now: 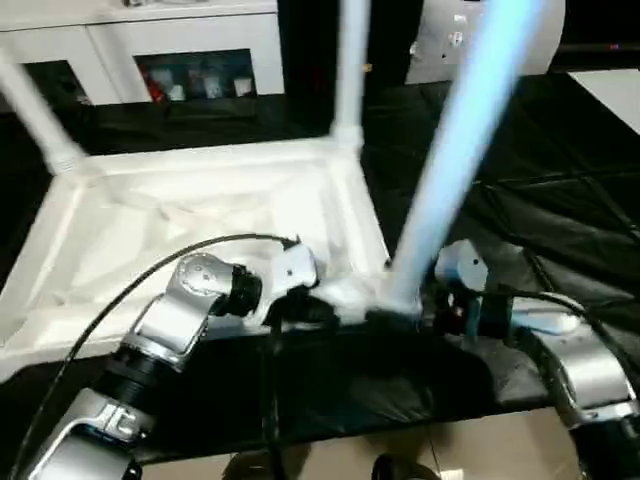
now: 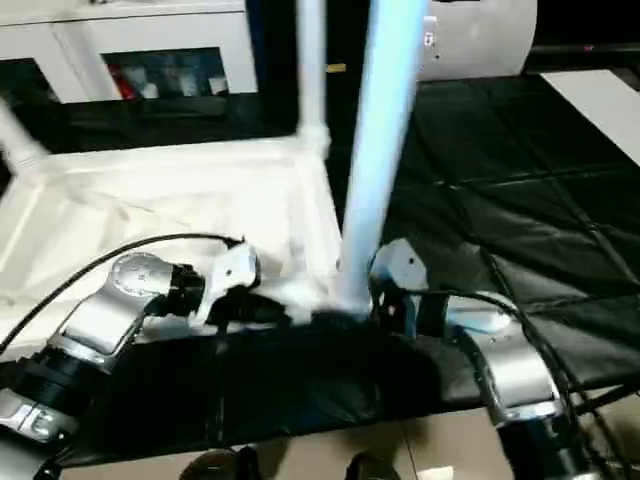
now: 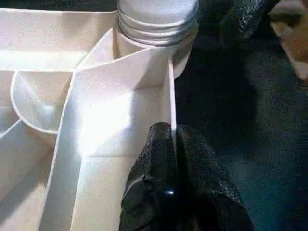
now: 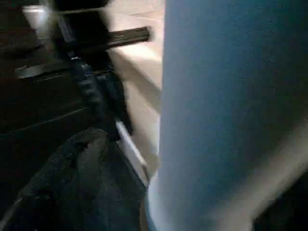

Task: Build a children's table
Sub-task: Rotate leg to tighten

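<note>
The white tabletop (image 1: 200, 220) lies upside down on the black mat, its ribbed underside facing up. Two white legs stand in its far corners, one at the left (image 1: 35, 115) and one at the right (image 1: 350, 60). A third leg (image 1: 460, 150) leans up from the near right corner socket, its grooved end (image 3: 156, 19) seated there. My left gripper (image 1: 300, 310) is shut on the tabletop's thin rim (image 3: 169, 96) just beside that socket. My right gripper (image 1: 400, 318) grips the third leg (image 4: 226, 115) low down, with one dark finger (image 4: 82, 159) beside it.
White cabinets (image 1: 180, 40) with dark openings stand along the back. The black mat (image 1: 560, 200) spreads out to the right of the tabletop. Beige floor (image 1: 480, 450) shows at the near edge. A black cable (image 1: 150, 270) arcs over my left forearm.
</note>
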{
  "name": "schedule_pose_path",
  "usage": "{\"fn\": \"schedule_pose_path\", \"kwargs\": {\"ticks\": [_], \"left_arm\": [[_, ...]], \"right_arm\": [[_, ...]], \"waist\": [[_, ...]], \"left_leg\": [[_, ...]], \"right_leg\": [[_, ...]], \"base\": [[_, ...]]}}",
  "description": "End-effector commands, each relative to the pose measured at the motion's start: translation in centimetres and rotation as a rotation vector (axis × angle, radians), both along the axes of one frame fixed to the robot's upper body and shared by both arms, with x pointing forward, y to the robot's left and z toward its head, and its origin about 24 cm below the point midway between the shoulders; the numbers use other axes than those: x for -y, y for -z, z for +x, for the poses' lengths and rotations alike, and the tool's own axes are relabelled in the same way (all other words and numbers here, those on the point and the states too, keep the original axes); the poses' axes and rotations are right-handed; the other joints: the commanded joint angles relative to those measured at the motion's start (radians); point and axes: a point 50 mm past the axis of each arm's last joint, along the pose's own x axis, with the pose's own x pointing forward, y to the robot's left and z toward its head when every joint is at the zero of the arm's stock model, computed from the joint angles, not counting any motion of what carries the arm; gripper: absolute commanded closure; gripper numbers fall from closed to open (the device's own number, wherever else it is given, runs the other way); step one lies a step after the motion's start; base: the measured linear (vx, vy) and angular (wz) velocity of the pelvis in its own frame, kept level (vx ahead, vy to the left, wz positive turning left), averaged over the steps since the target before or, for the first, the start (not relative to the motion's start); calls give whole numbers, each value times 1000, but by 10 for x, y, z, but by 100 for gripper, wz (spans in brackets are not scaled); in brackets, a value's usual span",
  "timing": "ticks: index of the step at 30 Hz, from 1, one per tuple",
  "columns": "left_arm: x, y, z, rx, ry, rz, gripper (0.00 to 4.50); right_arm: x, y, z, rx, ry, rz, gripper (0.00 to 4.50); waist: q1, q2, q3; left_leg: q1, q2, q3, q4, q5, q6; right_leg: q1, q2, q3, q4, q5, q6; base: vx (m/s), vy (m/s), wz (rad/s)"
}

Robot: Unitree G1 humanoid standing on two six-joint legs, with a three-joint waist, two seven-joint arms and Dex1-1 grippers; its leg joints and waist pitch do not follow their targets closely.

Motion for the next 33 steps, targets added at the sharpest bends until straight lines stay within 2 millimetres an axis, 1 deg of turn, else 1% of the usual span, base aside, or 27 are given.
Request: {"fn": "schedule_pose_path", "kwargs": {"ticks": [1,2,3,4,5,6,7,8,9,10,12,13,16,18,21,22,23,25,27,28,29,32,33], "left_arm": [[-1,0,-2,-22,109,33,450],[-3,-1,-1,-25,120,36,450],[-4,-1,-1,-22,132,46,450],[-6,-1,0,-22,143,55,450],[-7,-1,0,-23,151,61,450],[-8,-1,1,-20,161,69,450],[-8,-1,1,-21,174,77,450],[-9,-1,1,-22,180,80,450],[-9,0,1,-23,185,83,450],[-9,0,1,-22,190,85,450],[-10,-1,2,-22,195,86,450],[-10,-1,2,-22,196,85,450],[-10,0,3,-22,202,84,450],[-11,0,3,-23,205,84,450],[-11,0,3,-26,211,85,450],[-12,0,3,-27,212,85,450],[-12,0,3,-27,213,86,450],[-12,0,3,-28,214,88,450],[-12,0,3,-33,206,85,450],[-12,0,3,-33,203,83,450],[-12,1,3,-35,198,80,450],[-9,0,4,-35,161,50,450],[-2,0,6,-23,102,12,450]], "right_arm": [[1,-1,0,-10,-100,-45,2],[2,0,0,-16,-120,-53,2],[3,0,0,-23,-140,-69,2],[4,1,0,-30,-157,-82,2],[5,1,1,-35,-168,-90,2],[6,2,1,-42,-178,-101,19],[7,3,2,-50,-188,-113,19],[8,4,2,-53,-191,-121,30],[9,4,3,-56,-192,-127,40],[9,5,3,-59,-192,-125,45],[9,5,4,-62,-197,-125,66],[9,5,4,-65,-201,-125,82],[9,5,5,-71,-212,-121,89],[9,5,5,-72,-217,-115,116],[8,5,4,-83,-237,-104,130],[8,5,3,-87,-243,-102,149],[8,5,3,-90,-247,-103,149],[7,6,1,-96,-253,-103,164],[6,8,-1,-115,-261,-95,168],[6,8,-2,-118,-261,-93,170],[6,9,-3,-122,-261,-90,172],[2,12,-8,-153,-252,-70,175],[-6,16,-12,-183,-217,-38,175]], "waist": [[-1,-8,-66],[0,-7,-66],[1,-7,-66],[2,-11,-67],[3,-11,-68],[4,-10,-69],[5,-10,-70],[5,-16,-71],[4,-13,-71],[5,-15,-71],[6,-16,-71],[6,-16,-71],[7,-17,-69],[8,-16,-68],[8,-17,-68],[9,-16,-69],[9,-16,-70],[10,-16,-70],[11,-17,-70],[12,-14,-69],[12,-15,-69],[15,-15,-69],[14,-15,-69]], "left_leg": [[29,68,-30,-70,-281,54],[29,68,-29,-69,-276,54],[26,68,-30,-69,-261,57],[26,67,-29,-67,-250,63],[27,69,-28,-66,-246,66],[25,69,-28,-65,-232,69],[24,69,-29,-64,-225,71],[23,69,-29,-63,-211,79],[22,69,-29,-62,-200,84],[23,69,-28,-61,-198,87],[22,70,-28,-61,-198,91],[22,69,-28,-61,-199,91],[22,69,-28,-62,-214,86],[23,71,-29,-63,-224,80],[24,71,-29,-64,-230,75],[24,71,-29,-63,-226,76],[24,72,-29,-63,-222,78],[23,71,-28,-62,-211,84],[22,71,-28,-62,-207,85],[23,71,-29,-62,-208,85],[23,71,-28,-62,-209,85],[24,72,-28,-62,-212,83],[23,72,-28,-63,-211,82]], "right_leg": [[39,-67,50,-65,-284,-241],[39,-67,50,-64,-282,-241],[42,-67,51,-61,-269,-244],[41,-68,50,-60,-261,-248],[41,-68,51,-61,-259,-248],[42,-69,50,-57,-242,-255],[43,-69,50,-56,-233,-258],[44,-69,48,-52,-220,-261],[43,-69,48,-51,-208,-266],[43,-68,48,-51,-203,-270],[44,-69,48,-51,-208,-270],[43,-69,48,-51,-212,-269],[43,-70,48,-54,-242,-264],[43,-70,48,-55,-261,-259],[42,-70,48,-56,-265,-257],[43,-70,49,-55,-255,-259],[43,-70,48,-54,-248,-260],[43,-70,48,-52,-233,-265],[44,-70,48,-52,-233,-266],[43,-70,48,-52,-234,-266],[43,-70,48,-53,-235,-266],[43,-69,48,-52,-233,-266],[44,-68,48,-52,-232,-267]], "base": [[0,0,0],[0,0,0],[0,0,0],[0,0,0],[0,0,0],[0,0,0],[0,0,0],[0,0,0],[0,0,0],[0,0,0],[0,0,0],[0,0,0],[0,0,0],[0,0,0],[0,0,0],[0,0,0],[0,0,0],[0,0,0],[0,0,0],[0,0,0],[0,0,0],[0,0,0],[0,0,0]]}}
